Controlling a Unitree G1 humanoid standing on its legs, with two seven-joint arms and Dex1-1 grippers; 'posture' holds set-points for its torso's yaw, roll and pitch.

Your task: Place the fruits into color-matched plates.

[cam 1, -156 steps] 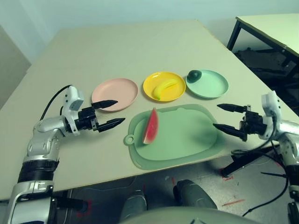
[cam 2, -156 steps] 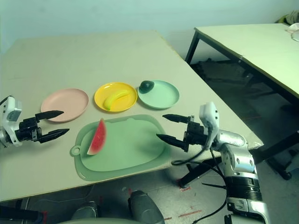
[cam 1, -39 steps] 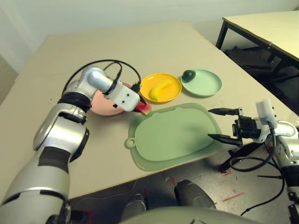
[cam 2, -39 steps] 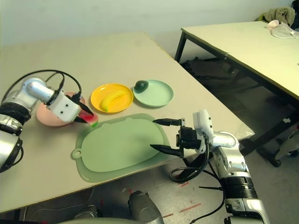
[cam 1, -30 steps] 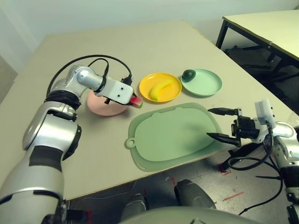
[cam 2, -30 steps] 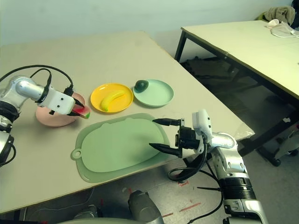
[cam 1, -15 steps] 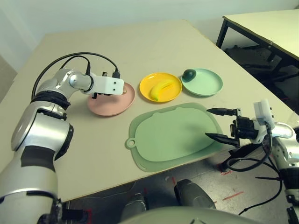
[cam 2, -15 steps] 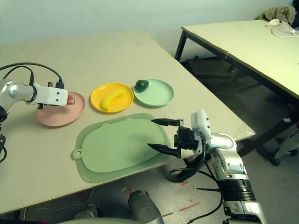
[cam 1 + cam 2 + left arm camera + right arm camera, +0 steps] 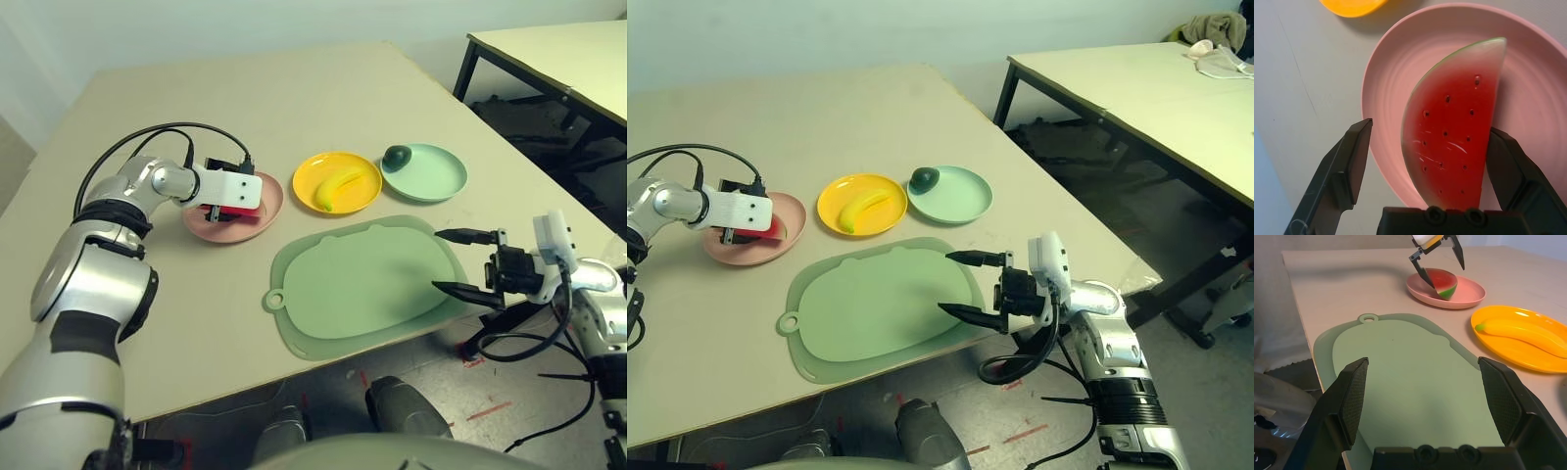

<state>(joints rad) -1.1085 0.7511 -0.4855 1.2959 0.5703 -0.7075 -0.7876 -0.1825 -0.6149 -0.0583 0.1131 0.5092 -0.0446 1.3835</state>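
1. Three toy fruits now each sit in a plate along the desk's far side. The red watermelon wedge with green rind (image 9: 1452, 125) lies in the pale pink round plastic plate (image 9: 1386, 98) towards the desk's left edge. The yellow toy banana (image 9: 336, 185) is in the bright yellow round plate (image 9: 364, 166). The small dark green avocado (image 9: 396, 157) rests at the rim of the mint green round plate (image 9: 441, 176).
2. Half a second ago my left hand (image 9: 1427, 161) was closed on the wedge over the pink plate. Now its fingers are spread to either side of the fruit, one still against its straight edge, the other clear of it, so the release is done.
3. My right hand (image 9: 468, 262) hangs open at the desk's near right edge, beside the large green rounded-rectangle cutting mat (image 9: 362, 284), gripping nothing.
4. I judge the sorting complete, and what remains is drawing the left arm back without nudging the wedge.
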